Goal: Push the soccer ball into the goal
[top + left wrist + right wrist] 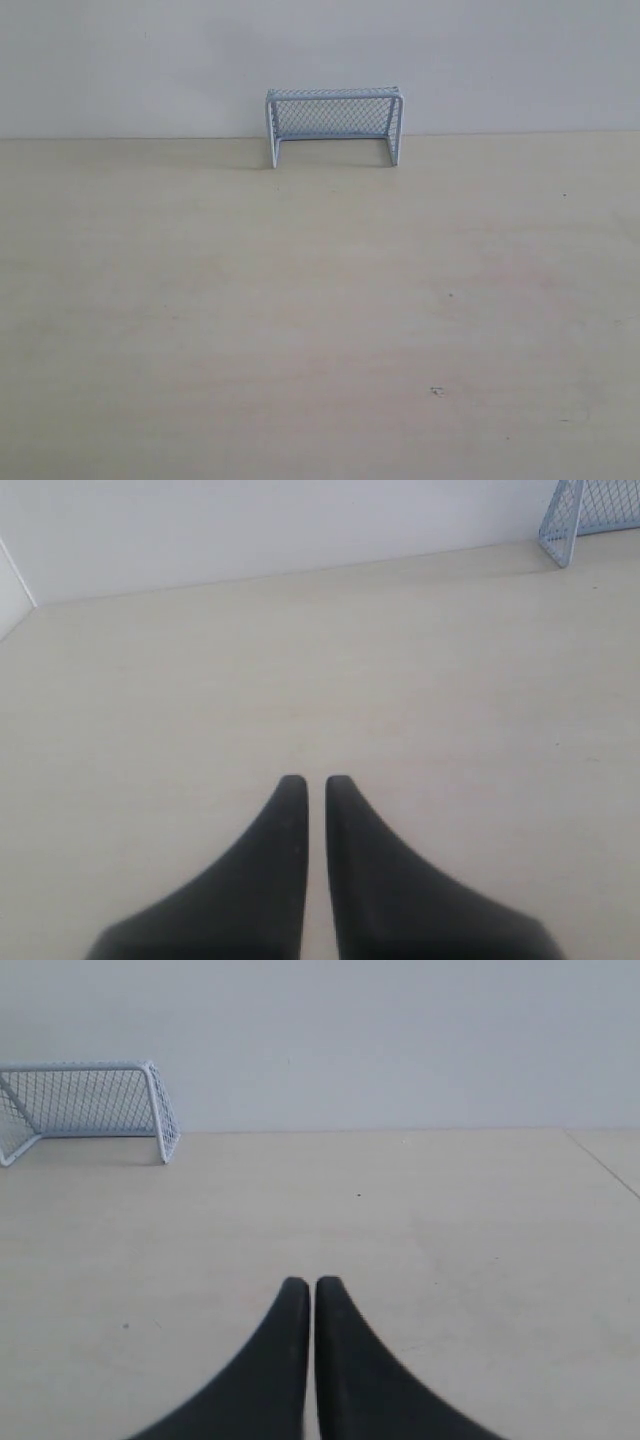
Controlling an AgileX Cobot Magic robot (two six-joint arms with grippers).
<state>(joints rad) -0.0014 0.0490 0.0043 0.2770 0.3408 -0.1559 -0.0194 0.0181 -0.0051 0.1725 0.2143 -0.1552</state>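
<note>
The goal (334,124), pale blue-white tubes with fine mesh, stands at the table's far edge against the wall, its mouth facing the near side. A corner of the goal (585,515) shows in the left wrist view, and the goal (90,1110) shows almost whole in the right wrist view. The soccer ball is out of view in every frame. My left gripper (316,780) is shut with a thin slit between its black fingers and holds nothing. My right gripper (314,1282) is shut too, empty. Neither gripper appears in the exterior view.
A pale wooden table (320,320) fills the scene, with a white wall (120,60) behind its far edge. A small dark speck (437,391) marks the near right of the table. A table edge (605,1165) shows in the right wrist view.
</note>
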